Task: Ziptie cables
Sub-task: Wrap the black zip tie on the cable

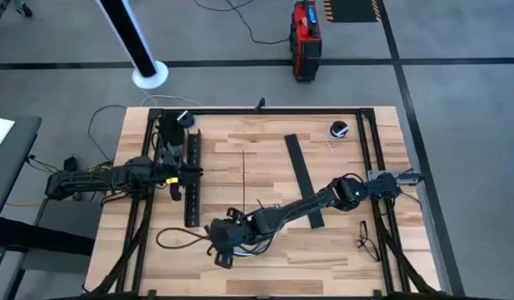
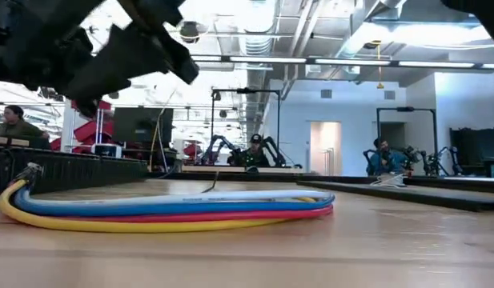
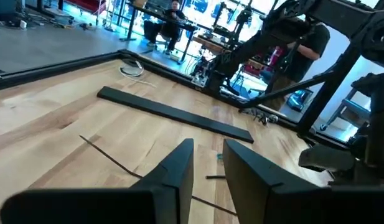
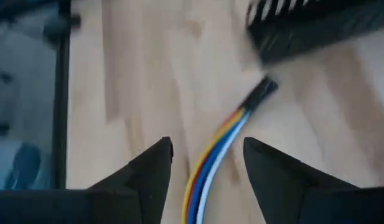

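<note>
The cables (image 4: 211, 163), a flat bundle of yellow, red, blue and white wires with a black connector end (image 4: 261, 92), lie on the table near its front edge (image 2: 174, 210). My right gripper (image 4: 207, 146) hovers open above them, one finger on each side, without touching; it also shows in the high view (image 1: 221, 247) and the low view (image 2: 110, 56). My left gripper (image 3: 207, 165) stands open beside the middle of the slotted black channel (image 1: 192, 179), at the table's left (image 1: 175, 179). Nothing shows between its fingers.
A flat black strip (image 1: 303, 177) lies slanted at mid-table, also in the left wrist view (image 3: 173, 112). A thin black ziptie (image 3: 117, 163) lies left of it. A dark wire loop (image 1: 177, 238) lies near the front left. A round black object (image 1: 340, 129) sits far right.
</note>
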`<control>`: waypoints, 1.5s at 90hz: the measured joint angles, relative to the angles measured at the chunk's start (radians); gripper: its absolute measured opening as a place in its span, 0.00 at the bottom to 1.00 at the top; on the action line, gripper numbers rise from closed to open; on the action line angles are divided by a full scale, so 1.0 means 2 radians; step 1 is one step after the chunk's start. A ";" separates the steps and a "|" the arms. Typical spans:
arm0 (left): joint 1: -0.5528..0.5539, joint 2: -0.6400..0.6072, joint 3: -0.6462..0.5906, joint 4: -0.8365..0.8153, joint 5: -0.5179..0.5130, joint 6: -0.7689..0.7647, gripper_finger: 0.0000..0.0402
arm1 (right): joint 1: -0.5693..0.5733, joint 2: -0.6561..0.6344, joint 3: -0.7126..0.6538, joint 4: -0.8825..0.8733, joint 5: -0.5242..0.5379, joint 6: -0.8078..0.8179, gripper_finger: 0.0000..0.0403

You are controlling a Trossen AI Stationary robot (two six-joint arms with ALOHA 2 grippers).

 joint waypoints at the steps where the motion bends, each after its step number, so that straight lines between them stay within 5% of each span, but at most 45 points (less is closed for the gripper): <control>1: 0.000 0.000 0.000 0.000 0.000 0.000 0.20 | 0.000 0.000 0.000 0.002 0.004 0.001 0.47; 40: -0.024 0.001 0.000 -0.002 0.000 -0.009 0.20 | -0.012 0.050 -0.001 0.052 0.057 0.050 0.50; 98: -0.026 0.001 0.000 -0.001 -0.006 0.001 0.20 | -0.031 0.080 0.000 0.095 0.030 0.081 0.51; 135: -0.026 0.001 0.000 -0.004 -0.005 0.002 0.20 | -0.037 0.111 0.001 0.138 0.000 0.093 0.33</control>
